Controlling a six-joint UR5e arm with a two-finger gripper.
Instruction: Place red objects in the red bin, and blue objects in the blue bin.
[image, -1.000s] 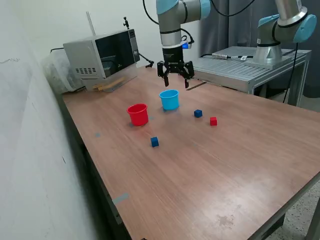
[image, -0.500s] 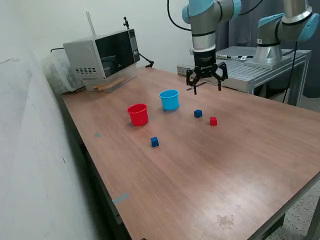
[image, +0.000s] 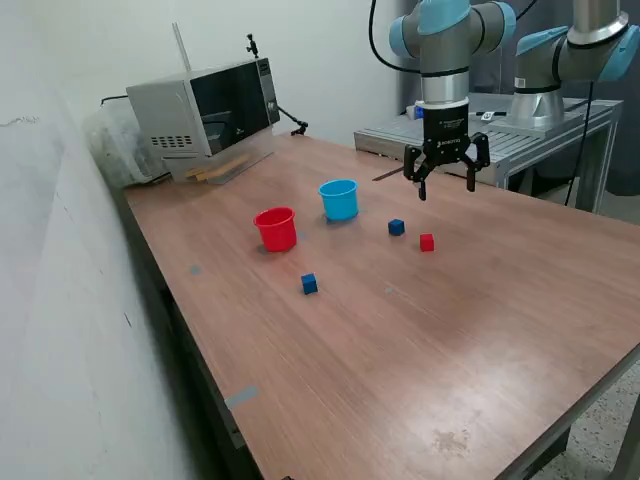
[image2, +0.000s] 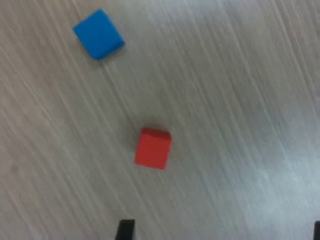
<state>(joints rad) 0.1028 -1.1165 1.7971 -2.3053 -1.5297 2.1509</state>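
Observation:
A small red cube (image: 427, 242) (image2: 153, 148) lies on the wooden table (image: 420, 330), with a dark blue cube (image: 396, 227) (image2: 98, 34) close beside it. Another blue cube (image: 309, 284) sits nearer the table's front. The red cup (image: 276, 228) and the light blue cup (image: 339, 199) stand upright side by side toward the exterior view's left. My gripper (image: 446, 184) hangs open and empty in the air above the red cube, a little behind it. Only its fingertips (image2: 125, 230) show in the wrist view.
A microwave (image: 205, 105) stands at the table's back corner on the exterior view's left. A second robot arm (image: 560, 60) is mounted on a metal platform (image: 480, 135) behind the table.
My gripper has travelled from above the light blue cup toward the exterior view's right, ending over the red cube. It stayed open. The cubes and cups have not moved.

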